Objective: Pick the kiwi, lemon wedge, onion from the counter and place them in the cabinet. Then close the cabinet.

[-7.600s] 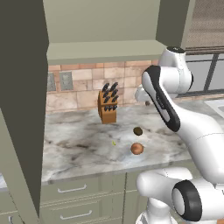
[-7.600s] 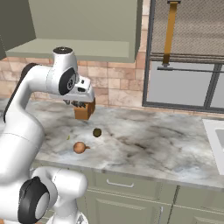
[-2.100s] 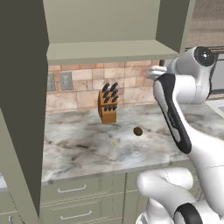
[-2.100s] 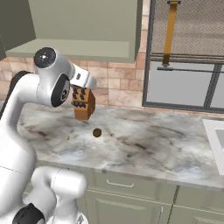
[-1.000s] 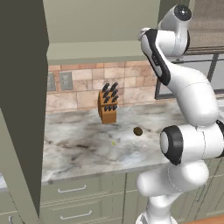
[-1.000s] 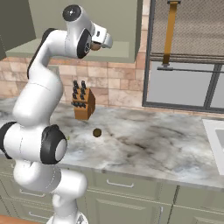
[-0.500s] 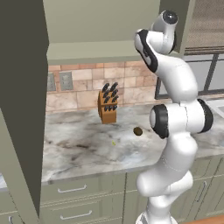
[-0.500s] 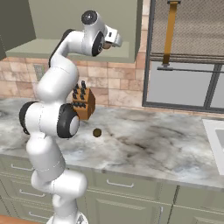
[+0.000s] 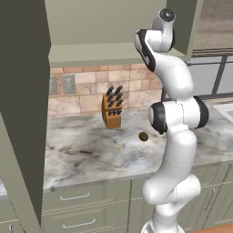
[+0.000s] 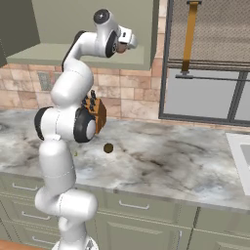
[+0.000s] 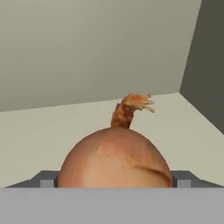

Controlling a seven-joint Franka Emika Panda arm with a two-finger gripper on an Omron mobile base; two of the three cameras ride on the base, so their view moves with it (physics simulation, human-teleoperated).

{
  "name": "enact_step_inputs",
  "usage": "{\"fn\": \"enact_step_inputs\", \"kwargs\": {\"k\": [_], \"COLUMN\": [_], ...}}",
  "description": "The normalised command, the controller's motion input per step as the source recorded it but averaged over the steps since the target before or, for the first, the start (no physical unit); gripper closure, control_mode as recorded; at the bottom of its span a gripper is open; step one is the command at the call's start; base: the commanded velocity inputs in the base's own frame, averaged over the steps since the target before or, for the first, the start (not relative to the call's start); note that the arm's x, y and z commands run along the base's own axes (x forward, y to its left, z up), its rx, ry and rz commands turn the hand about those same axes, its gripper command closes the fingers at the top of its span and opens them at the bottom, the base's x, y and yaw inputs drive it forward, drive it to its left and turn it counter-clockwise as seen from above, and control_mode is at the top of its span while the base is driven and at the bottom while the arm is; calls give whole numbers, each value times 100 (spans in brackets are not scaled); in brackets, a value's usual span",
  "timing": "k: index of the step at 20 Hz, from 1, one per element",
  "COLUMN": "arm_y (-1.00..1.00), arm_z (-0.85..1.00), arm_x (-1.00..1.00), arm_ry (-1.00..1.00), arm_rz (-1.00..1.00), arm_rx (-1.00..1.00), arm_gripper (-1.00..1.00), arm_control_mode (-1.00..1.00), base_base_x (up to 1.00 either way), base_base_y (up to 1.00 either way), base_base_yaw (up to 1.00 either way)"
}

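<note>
The gripper (image 11: 114, 183) is holding the onion (image 11: 114, 158) between wide-spread jaws, inside the cabinet (image 10: 88, 51) above its shelf. The kiwi (image 9: 143, 136) is sitting mid-counter (image 9: 86, 157), lemon wedge (image 9: 118, 148) nearby.

No writing, label, brand, number or sign can be read on anything here.
</note>
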Motion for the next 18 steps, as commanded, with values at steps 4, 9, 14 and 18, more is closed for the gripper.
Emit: {"fn": "enact_step_inputs", "kwargs": {"k": [4, 9, 14, 18], "arm_y": [51, 81, 62, 1], "arm_z": [-41, -45, -53, -63], "arm_x": [-35, -100, -100, -100], "arm_ry": [0, 0, -10, -32], "arm_rz": [0, 0, 0, -2], "arm_rx": [-6, -10, -14, -1], "arm_gripper": [-100, -100, -100, -100], "arm_control_mode": [-100, -100, -100, -100], "base_base_x": [0, 0, 0, 0], "base_base_y": [0, 0, 0, 0], "base_base_yaw": [0, 0, 0, 0]}}
